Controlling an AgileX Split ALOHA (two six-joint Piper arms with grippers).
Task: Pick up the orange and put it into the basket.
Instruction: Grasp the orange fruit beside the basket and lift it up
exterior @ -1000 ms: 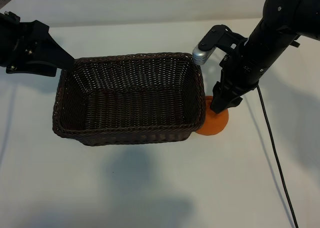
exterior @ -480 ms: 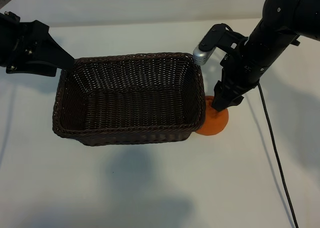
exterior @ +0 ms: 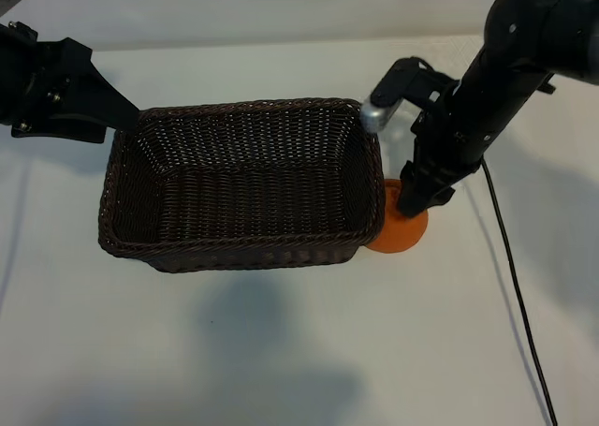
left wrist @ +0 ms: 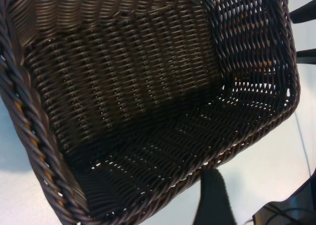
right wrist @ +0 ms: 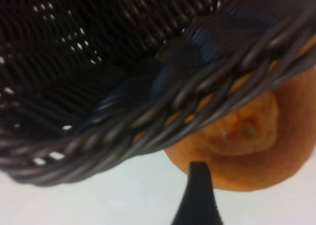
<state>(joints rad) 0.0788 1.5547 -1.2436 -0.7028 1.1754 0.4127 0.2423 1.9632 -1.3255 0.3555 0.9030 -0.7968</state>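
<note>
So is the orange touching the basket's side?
Touching. In the exterior view the orange sits tight against the basket wall with no table showing between; the right wrist view agrees.

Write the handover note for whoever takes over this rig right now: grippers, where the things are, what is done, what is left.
Right gripper: open, pointing down over the orange, nothing held.
Left gripper: open, parked at the basket's far left corner.
Orange: on the table against the basket's right end, outside it.
Basket: holds nothing.
Done: right gripper lined up above the fruit.
Left: close on the orange, lift it, drop it in the basket.
</note>
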